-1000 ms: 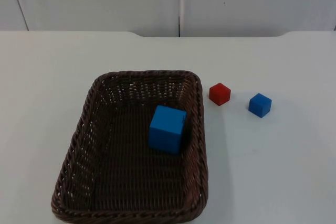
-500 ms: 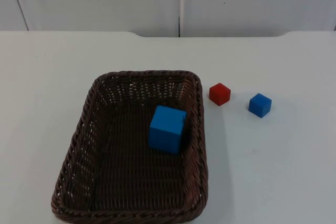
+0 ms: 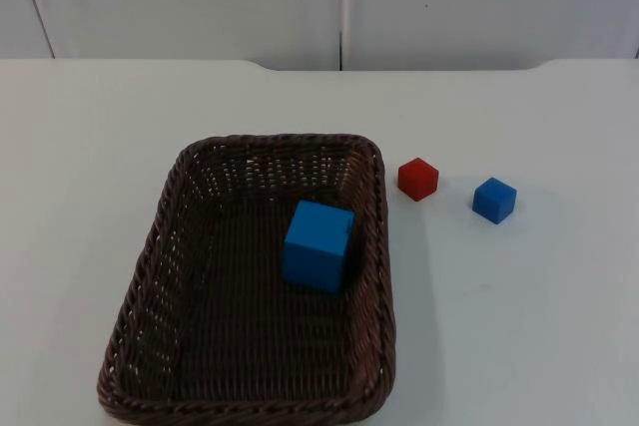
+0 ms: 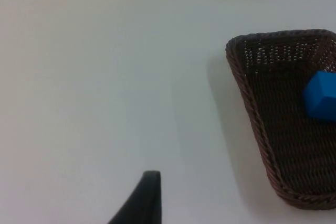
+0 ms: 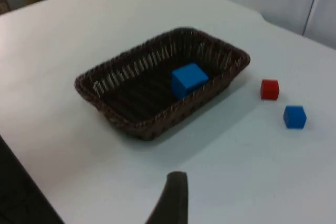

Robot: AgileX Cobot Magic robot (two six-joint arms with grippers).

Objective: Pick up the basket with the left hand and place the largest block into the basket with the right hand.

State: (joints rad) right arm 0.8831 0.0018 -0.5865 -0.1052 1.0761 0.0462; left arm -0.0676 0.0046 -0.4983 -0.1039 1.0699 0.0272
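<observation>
Basket (image 3: 255, 276): dark brown wicker, rectangular, resting flat on the white table (image 3: 519, 326), reaching to the table's near edge, left of centre.
Large blue block (image 3: 318, 245): inside the basket, close against its right wall, nearer the far end.
Red block (image 3: 417, 179): small, on the table just right of the basket's far right corner, not touching it.
Small blue block (image 3: 494, 200): on the table near the red block, on its right, a gap between them.
Left gripper: one black fingertip (image 4: 140, 199) over bare table, well left of the basket; cannot tell how wide the jaws stand.
Right gripper: one black fingertip (image 5: 172, 199) above the table, apart from basket and blocks; jaw width cannot be told.
</observation>
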